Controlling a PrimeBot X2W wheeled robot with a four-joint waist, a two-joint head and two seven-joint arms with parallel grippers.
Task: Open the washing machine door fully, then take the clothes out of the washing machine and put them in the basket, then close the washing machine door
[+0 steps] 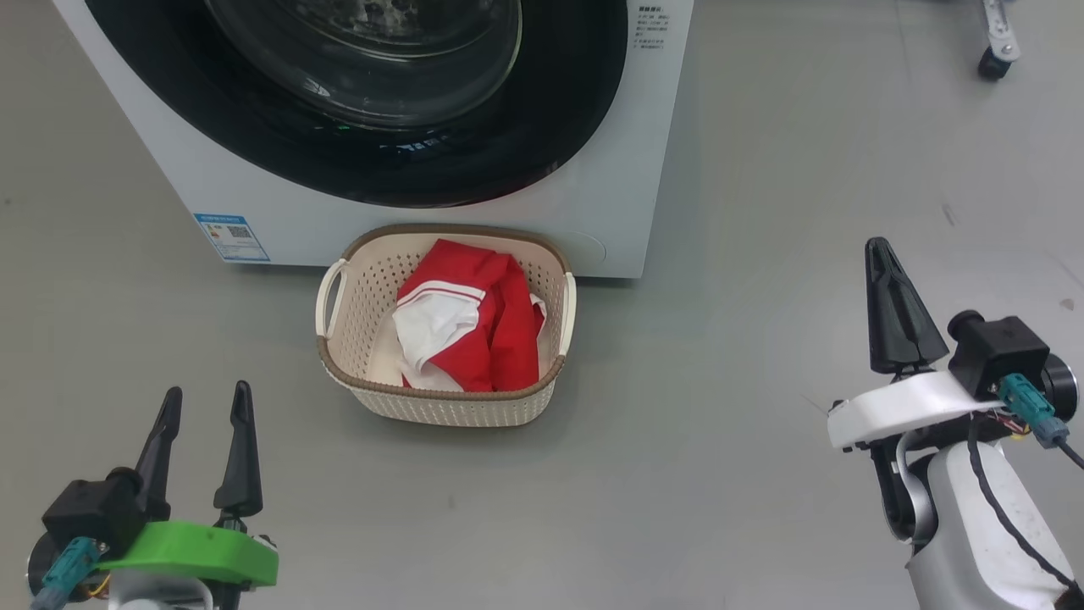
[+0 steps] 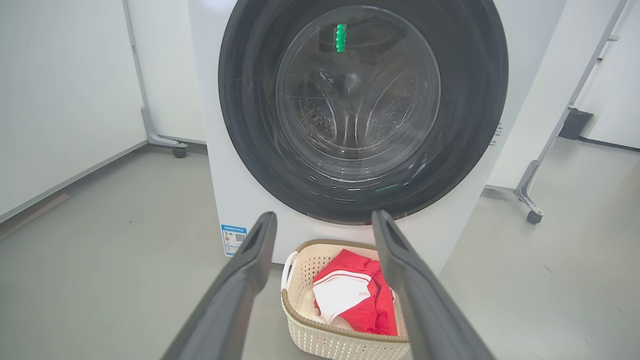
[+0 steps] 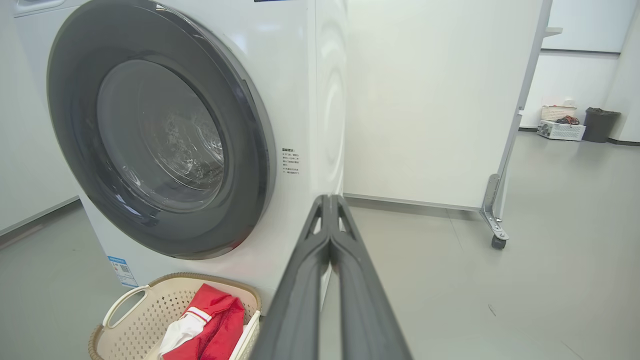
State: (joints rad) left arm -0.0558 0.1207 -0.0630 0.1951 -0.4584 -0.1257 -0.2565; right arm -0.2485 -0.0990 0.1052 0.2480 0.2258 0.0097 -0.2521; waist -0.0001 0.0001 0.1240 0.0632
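Note:
The white washing machine (image 1: 627, 161) (image 2: 235, 195) (image 3: 300, 85) stands ahead, and its round black-rimmed door (image 1: 550, 119) (image 2: 250, 100) (image 3: 75, 100) lies flat against the front, closed. On the floor just before it sits the cream basket (image 1: 356, 296) (image 2: 300, 320) (image 3: 130, 325). Red and white clothes (image 1: 474, 322) (image 2: 350, 295) (image 3: 210, 325) lie inside it. Low at the left, my left gripper (image 1: 207, 400) (image 2: 324, 220) is open and empty, short of the basket. My right gripper (image 1: 881, 254) (image 3: 330, 200) is shut on nothing, off to the right of the basket.
White partition panels on castors (image 2: 532, 216) (image 3: 496, 241) stand to the machine's right, another castor (image 2: 179, 150) to its left. A dark bin (image 3: 600, 124) and a white crate sit far back right. Grey floor (image 1: 745, 254) spreads around the basket.

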